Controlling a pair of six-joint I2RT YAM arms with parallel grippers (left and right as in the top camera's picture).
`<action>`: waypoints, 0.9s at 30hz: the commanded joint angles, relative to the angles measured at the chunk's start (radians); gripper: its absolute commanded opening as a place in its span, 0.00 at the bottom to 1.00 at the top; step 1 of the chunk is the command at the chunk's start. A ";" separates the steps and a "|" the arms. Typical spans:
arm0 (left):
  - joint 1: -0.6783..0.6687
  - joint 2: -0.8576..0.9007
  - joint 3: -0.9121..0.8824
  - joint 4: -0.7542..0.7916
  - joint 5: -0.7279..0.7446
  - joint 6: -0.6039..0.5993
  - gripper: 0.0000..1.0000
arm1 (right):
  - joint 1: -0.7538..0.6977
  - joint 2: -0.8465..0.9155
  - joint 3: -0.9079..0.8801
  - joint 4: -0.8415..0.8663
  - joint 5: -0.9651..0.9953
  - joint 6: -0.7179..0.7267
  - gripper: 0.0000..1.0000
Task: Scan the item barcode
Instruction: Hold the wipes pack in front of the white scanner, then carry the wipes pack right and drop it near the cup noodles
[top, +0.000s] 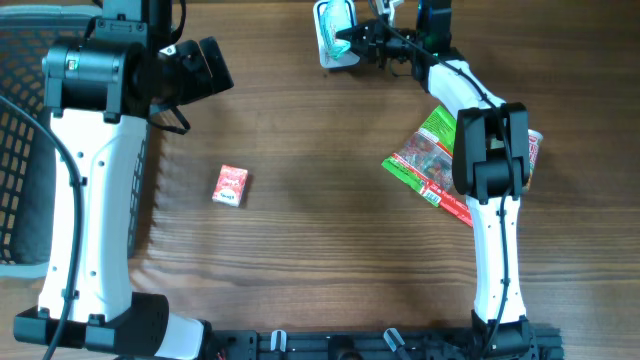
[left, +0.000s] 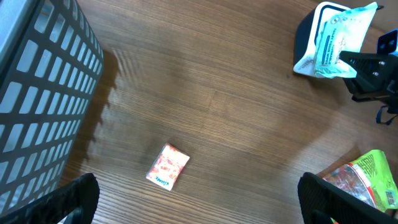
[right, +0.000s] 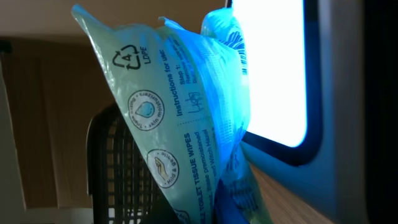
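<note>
My right gripper (top: 352, 42) is shut on a pale green pack of toilet tissue wipes (top: 333, 30) at the back of the table. It holds the pack upright against the scanner (left: 305, 38). In the right wrist view the wipes pack (right: 180, 124) fills the middle, printed side toward me, beside the scanner's bright lit window (right: 273, 68); the pack hides my fingers. My left gripper (top: 205, 72) hangs open and empty above the left side of the table, and its fingers (left: 74, 199) frame the small red tissue packet on the wood.
A small red tissue packet (top: 230, 185) lies left of centre. A green and red snack bag (top: 430, 160) lies on the right, partly under the right arm. A dark mesh basket (top: 20, 150) stands at the left edge.
</note>
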 joint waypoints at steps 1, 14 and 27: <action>0.005 0.000 0.003 0.000 0.005 0.020 1.00 | -0.018 0.021 0.017 -0.007 0.046 0.090 0.04; 0.005 0.000 0.003 0.000 0.005 0.020 1.00 | -0.020 -0.022 0.017 0.290 -0.067 0.189 0.05; 0.005 0.000 0.003 0.000 0.005 0.020 1.00 | -0.015 -0.444 0.017 -0.596 0.308 -0.552 0.05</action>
